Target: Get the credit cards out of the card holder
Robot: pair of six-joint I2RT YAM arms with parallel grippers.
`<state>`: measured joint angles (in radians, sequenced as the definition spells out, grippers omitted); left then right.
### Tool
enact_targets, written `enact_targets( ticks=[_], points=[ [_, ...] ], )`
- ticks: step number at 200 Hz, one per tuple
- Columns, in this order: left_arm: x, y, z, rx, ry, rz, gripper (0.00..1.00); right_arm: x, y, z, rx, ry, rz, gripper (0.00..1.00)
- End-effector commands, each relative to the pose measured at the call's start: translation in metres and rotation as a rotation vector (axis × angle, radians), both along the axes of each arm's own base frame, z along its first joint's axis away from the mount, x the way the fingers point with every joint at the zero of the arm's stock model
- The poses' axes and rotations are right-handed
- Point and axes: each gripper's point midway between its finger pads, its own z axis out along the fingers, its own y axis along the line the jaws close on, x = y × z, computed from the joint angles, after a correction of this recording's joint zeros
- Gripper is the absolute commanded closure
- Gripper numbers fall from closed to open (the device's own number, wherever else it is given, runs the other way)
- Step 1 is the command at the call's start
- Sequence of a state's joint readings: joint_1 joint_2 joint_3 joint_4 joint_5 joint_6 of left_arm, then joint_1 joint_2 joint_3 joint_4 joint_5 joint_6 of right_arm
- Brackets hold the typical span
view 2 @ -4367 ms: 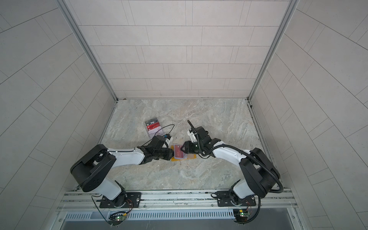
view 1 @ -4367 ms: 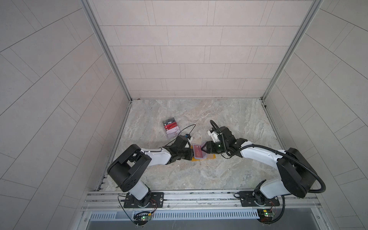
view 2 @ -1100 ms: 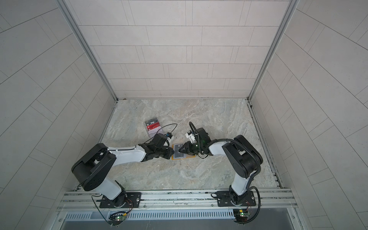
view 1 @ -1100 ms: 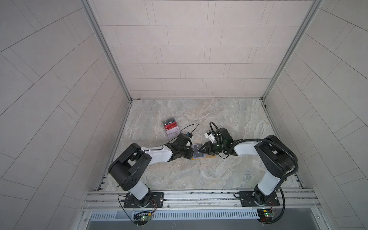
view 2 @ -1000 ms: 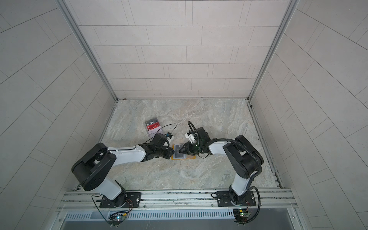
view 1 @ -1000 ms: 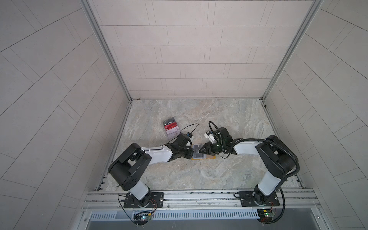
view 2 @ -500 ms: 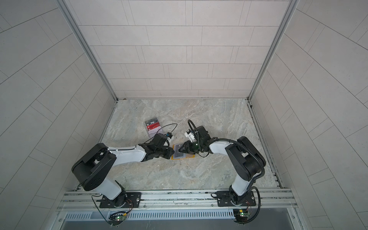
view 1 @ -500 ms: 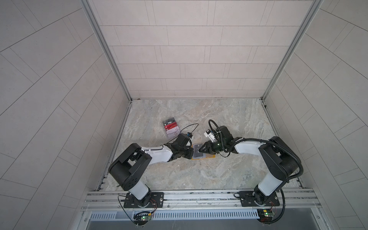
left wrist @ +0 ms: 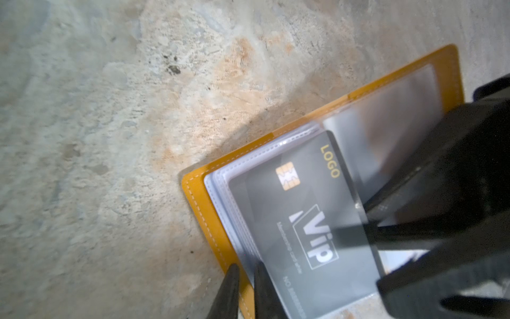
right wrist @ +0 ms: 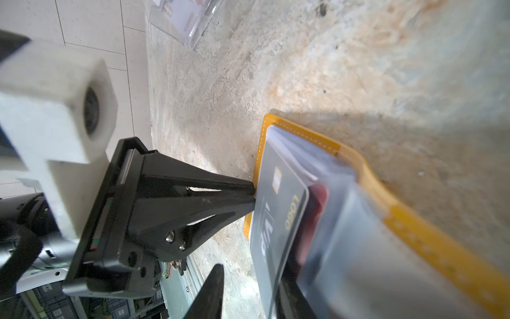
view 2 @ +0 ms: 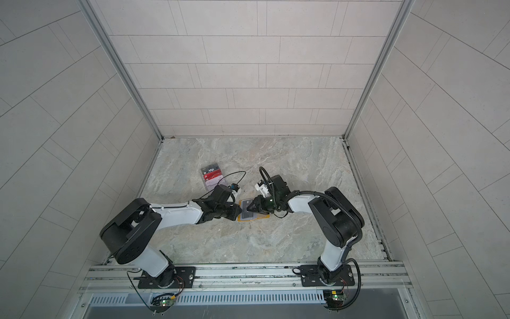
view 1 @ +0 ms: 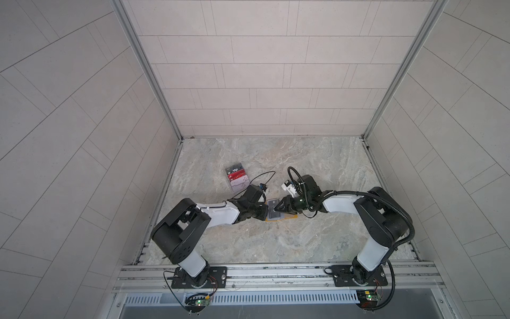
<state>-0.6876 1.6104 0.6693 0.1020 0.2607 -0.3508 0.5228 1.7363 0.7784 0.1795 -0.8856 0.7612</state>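
Observation:
The card holder (view 1: 287, 218) (view 2: 258, 218) lies open on the marble floor between both arms, a mustard-yellow cover (left wrist: 209, 221) (right wrist: 430, 243) with clear sleeves. Its top sleeve holds a dark grey "Vip" card (left wrist: 311, 226) (right wrist: 278, 210). Behind that page a red credit card (right wrist: 317, 212) shows in a sleeve. My left gripper (view 1: 266, 212) (view 2: 238, 211) (left wrist: 246, 279) is shut on the holder's cover edge. My right gripper (view 1: 277, 211) (view 2: 248, 209) (right wrist: 252, 276) stands open astride the Vip page, one finger (right wrist: 212, 290) clear of it.
A clear acrylic box (view 1: 237, 178) (view 2: 212, 177) (right wrist: 190, 22) stands behind the left arm, holding a black Vip card and a red card (view 1: 239, 174). A loose black cable (view 1: 262, 176) arcs near it. Tiled walls close in the floor on three sides.
Several seconds ago a red face topped the holder; now the grey Vip page does. The right elbow has risen. Over the last second the right jaws narrowed slightly.

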Motion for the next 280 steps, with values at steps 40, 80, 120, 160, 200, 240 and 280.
enact_targets(
  ticks=[40, 80, 120, 160, 200, 240, 280],
  points=[
    [-0.012, 0.011, -0.024, 0.071, 0.074, 0.01, 0.83, 0.002, 0.023, 0.002, 0.041, -0.025, 0.053, 0.65],
    [-0.012, 0.011, -0.026, 0.072, 0.08, 0.014, 0.83, 0.002, 0.026, -0.001, 0.053, -0.035, 0.058, 0.64],
    [-0.013, 0.013, -0.028, 0.073, 0.083, 0.019, 0.83, 0.001, 0.028, -0.005, 0.07, -0.037, 0.058, 0.67],
    [-0.014, 0.016, -0.029, 0.085, 0.083, 0.028, 0.83, 0.0, 0.029, 0.0, 0.109, -0.055, 0.066, 0.69],
    [-0.015, 0.019, -0.031, 0.101, 0.088, 0.034, 0.84, -0.002, 0.027, 0.017, 0.163, -0.099, 0.061, 0.69],
    [-0.015, 0.019, -0.033, 0.101, 0.094, 0.039, 0.84, -0.002, 0.02, 0.029, 0.178, -0.129, 0.051, 0.69],
    [-0.015, 0.019, -0.034, 0.101, 0.096, 0.041, 0.84, 0.0, 0.011, 0.029, 0.176, -0.132, 0.028, 0.7]
  ],
)
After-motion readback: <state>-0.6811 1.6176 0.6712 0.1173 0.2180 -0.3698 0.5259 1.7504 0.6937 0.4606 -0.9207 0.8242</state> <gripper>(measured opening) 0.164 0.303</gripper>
